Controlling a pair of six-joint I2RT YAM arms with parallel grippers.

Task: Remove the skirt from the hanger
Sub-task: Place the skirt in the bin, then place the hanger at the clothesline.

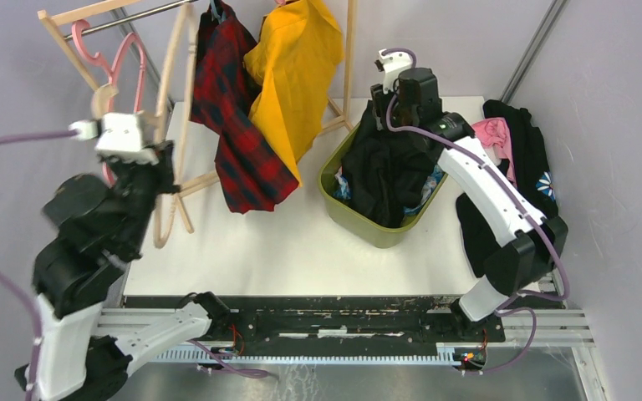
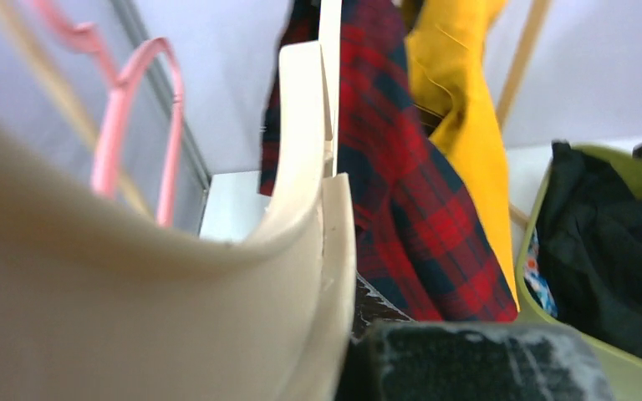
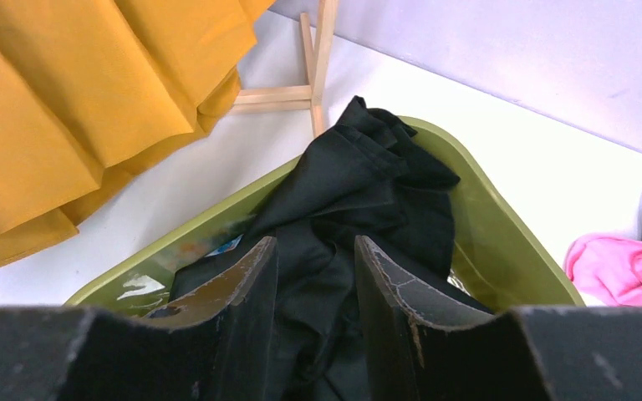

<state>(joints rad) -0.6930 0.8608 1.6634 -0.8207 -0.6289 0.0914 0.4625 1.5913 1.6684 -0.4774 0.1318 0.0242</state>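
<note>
The black skirt (image 1: 384, 175) lies bunched in the green bin (image 1: 368, 227), off the hanger. My right gripper (image 1: 382, 113) hangs just above it and is open. In the right wrist view its two fingers stand apart over the skirt (image 3: 368, 180), with dark cloth showing in the gap at the gripper (image 3: 313, 244). My left gripper (image 1: 160, 167) is at the left by the rack, shut on the cream hanger (image 1: 165, 219). Bare of cloth, the hanger (image 2: 301, 167) fills the left wrist view, pressed against a dark finger pad (image 2: 468, 359).
A wooden rack (image 1: 167, 75) at the back left carries pink hangers (image 1: 121, 58), a red plaid garment (image 1: 234, 142) and a yellow garment (image 1: 297, 67). A pile of dark clothes (image 1: 522, 167) with a pink piece (image 1: 495, 132) lies at the right table edge.
</note>
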